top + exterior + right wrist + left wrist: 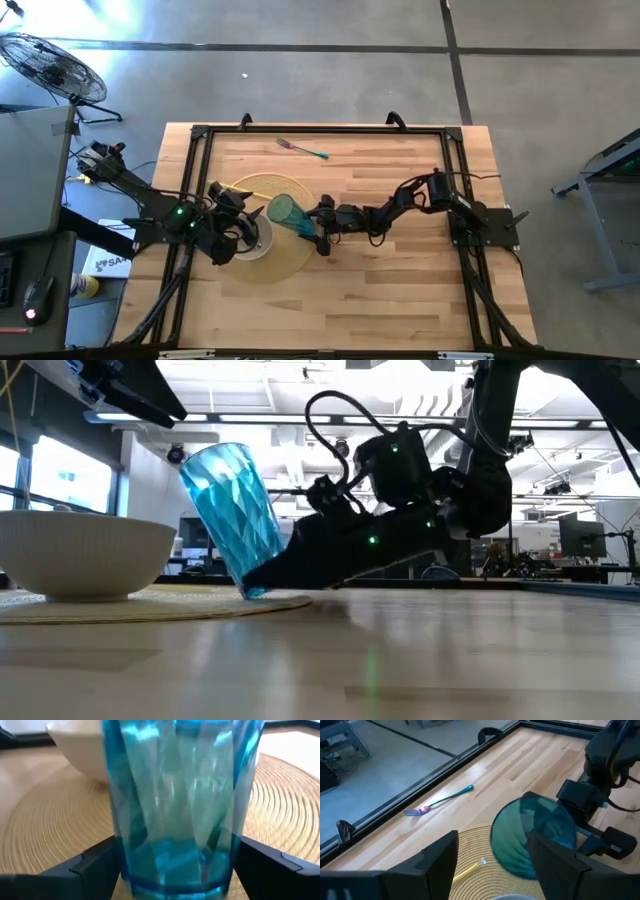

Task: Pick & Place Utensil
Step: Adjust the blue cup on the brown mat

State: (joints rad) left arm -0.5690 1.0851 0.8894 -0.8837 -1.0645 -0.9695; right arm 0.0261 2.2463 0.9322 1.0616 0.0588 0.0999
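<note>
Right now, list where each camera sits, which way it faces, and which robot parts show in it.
High view: overhead, straight down on the wooden table; both arms show.
Low view: table height, level across; the right gripper at the tilted blue faceted plastic cup.
Left wrist view: past the left gripper toward a fork; the right arm beyond.
Right wrist view: right gripper's fingers flank the cup.
All four share the cup.
</note>
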